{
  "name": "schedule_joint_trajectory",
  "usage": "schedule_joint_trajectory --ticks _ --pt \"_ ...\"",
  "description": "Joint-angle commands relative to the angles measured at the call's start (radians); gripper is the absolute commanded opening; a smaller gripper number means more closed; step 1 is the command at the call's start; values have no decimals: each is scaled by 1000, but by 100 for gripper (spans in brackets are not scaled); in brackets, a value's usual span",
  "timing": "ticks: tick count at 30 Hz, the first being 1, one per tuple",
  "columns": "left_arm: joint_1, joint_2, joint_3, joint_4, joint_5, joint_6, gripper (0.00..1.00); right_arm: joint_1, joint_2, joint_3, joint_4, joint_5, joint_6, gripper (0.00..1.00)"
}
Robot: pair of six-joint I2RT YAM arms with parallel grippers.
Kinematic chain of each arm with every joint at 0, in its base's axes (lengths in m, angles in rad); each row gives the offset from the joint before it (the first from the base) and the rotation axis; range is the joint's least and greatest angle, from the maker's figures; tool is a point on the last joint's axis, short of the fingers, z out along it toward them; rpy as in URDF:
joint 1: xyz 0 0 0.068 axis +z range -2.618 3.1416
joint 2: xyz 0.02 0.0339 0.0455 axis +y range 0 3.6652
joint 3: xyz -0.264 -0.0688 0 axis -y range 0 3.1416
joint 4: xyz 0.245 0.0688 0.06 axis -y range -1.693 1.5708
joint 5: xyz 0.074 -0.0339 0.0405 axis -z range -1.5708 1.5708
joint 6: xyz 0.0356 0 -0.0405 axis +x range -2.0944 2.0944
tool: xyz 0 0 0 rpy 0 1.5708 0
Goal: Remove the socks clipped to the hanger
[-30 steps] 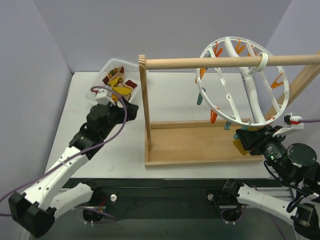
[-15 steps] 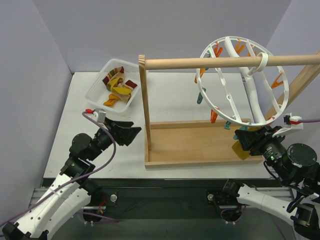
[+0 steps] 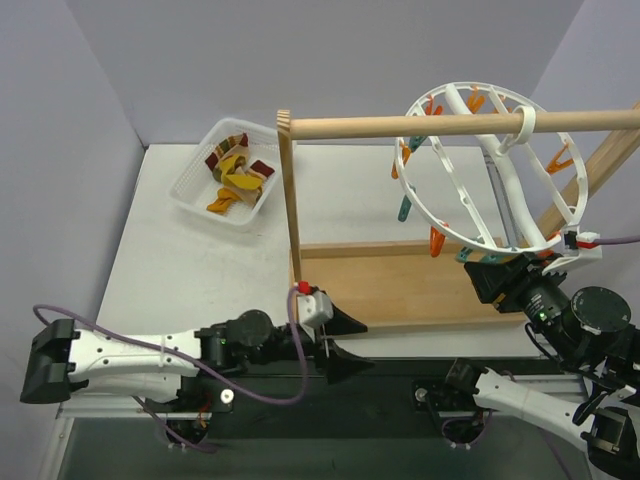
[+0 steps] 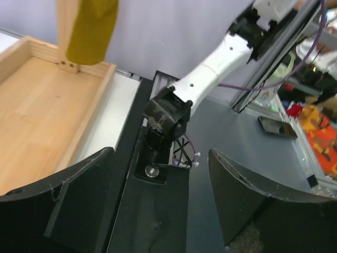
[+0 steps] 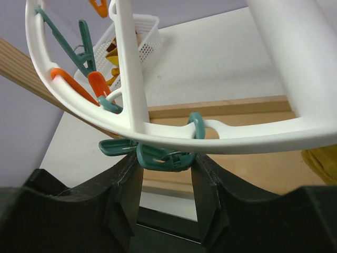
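Sock (image 4: 92, 26), mustard-orange fabric, hangs below white ring-shaped plastic hanger (image 5: 253, 141), unremoved. Our left claw (image 4: 160, 153), wide apart, empty, swung back from white mesh basket (image 3: 192, 183); right claw (image 5: 164, 162) flanks teal plastic clip (image 5: 158, 155), grip unclear.

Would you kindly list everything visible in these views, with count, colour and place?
basket: one, white mesh, table's far left.
socks: several, mustard and dark red, heaped in the basket.
rack: one, wooden rod over tray base, centre-right.
hanger: one, white ring, hooked on the rod.
clips: several, orange and teal, along the ring.
hanging sock: one, mustard, below the hanger's rim.
table: one, white, under everything.
left gripper: one, black, open, empty, by the tray's near edge.
right gripper: one, black, gripping a teal clip under the hanger's rim.
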Motion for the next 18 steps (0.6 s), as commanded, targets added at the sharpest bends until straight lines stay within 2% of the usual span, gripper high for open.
schedule_joint_trajectory --ticks 1,2,4,7,9,14,18 --pt "-75 209 164 131 -177 165 86 6 24 4 -4 -4 10 41" --pt "-75 301 196 151 -223 170 88 6 27 9 -7 -4 9 41" --pt "-77 390 295 153 -254 222 90 6 36 24 -8 -8 4 41" --pt "-77 570 382 216 -343 293 98 5 45 36 -10 -10 3 42" --pt "-74 694 481 259 -375 340 97 6 50 42 -11 -11 3 42" --pt "-69 970 633 478 -374 483 97 6 56 61 -16 -21 0 43" --pt "-42 1111 818 477 -340 556 97 6 56 70 -19 -30 -4 43"
